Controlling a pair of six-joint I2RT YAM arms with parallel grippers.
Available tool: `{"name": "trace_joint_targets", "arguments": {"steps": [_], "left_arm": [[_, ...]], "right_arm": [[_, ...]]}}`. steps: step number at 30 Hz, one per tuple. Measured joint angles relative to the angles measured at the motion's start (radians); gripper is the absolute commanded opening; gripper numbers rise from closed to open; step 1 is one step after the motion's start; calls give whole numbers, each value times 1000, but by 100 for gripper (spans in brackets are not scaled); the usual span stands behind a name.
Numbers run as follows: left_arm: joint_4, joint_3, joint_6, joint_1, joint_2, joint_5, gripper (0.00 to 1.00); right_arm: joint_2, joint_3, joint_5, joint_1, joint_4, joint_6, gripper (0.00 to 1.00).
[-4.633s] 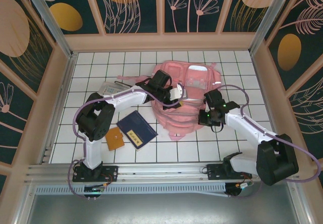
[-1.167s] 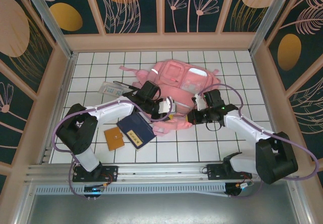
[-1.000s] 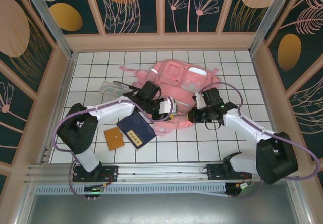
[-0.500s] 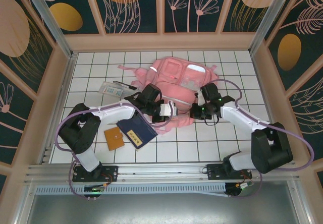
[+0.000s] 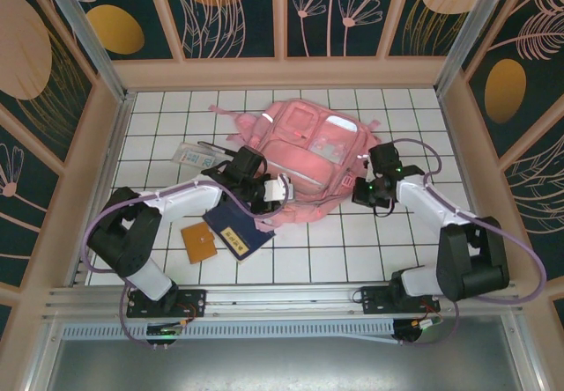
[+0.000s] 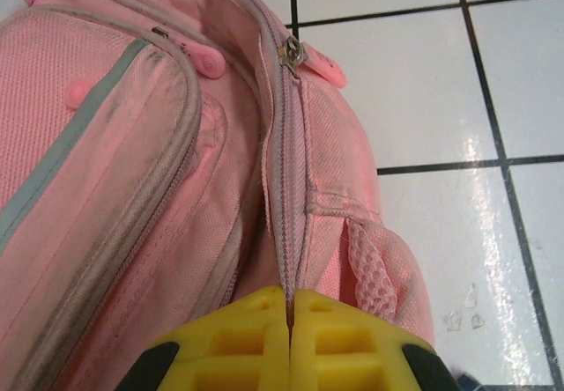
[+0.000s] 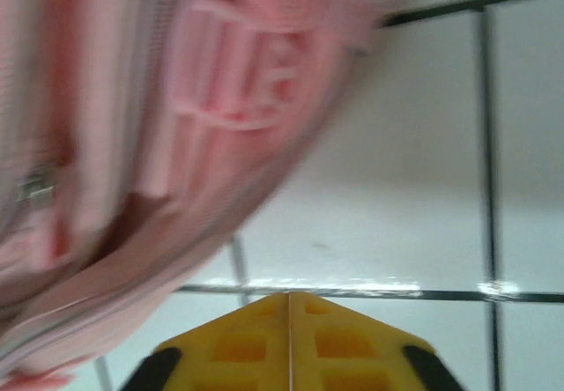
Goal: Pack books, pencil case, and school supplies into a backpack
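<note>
A: How does the backpack (image 5: 304, 158) lie?

B: Flat on the tiled table (image 5: 397, 259), in the middle, toward the far side, with the front panel up. Its long axis goes slanted, from near-left to far-right, as far as I can judge.

A: And the left gripper (image 6: 289, 296)?

B: Its yellow fingers (image 6: 238, 338) are pressed fully together at the bag's near-left corner, right on the zipper (image 6: 286, 162) line. Whether fabric is pinched, I cannot tell.

A: The right gripper (image 7: 289, 298)?

B: Also closed, holding nothing, just beside the bag's right edge.

A: Any writing?

B: The navy book (image 5: 238, 228), near-left of the bag, carries a yellow label (image 5: 233, 237). It is too small to read.
</note>
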Motion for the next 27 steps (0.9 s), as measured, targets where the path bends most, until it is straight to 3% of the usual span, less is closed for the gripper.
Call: {"name": "trace_joint_targets", "arguments": {"steps": [4, 10, 18, 22, 27], "left_arm": [[-3, 15, -6, 0, -3, 20, 0], [-20, 85, -30, 0, 0, 64, 0], [-31, 100, -44, 0, 8, 91, 0], [-34, 101, -44, 1, 13, 96, 0], [-36, 101, -47, 1, 13, 96, 0]], "right_arm": [[-57, 0, -167, 16, 33, -64, 42], [-36, -16, -294, 84, 74, -98, 47], [-36, -59, -363, 114, 134, -97, 45], [-30, -59, -346, 120, 142, -97, 35], [-6, -58, -298, 154, 169, -86, 33]]}}
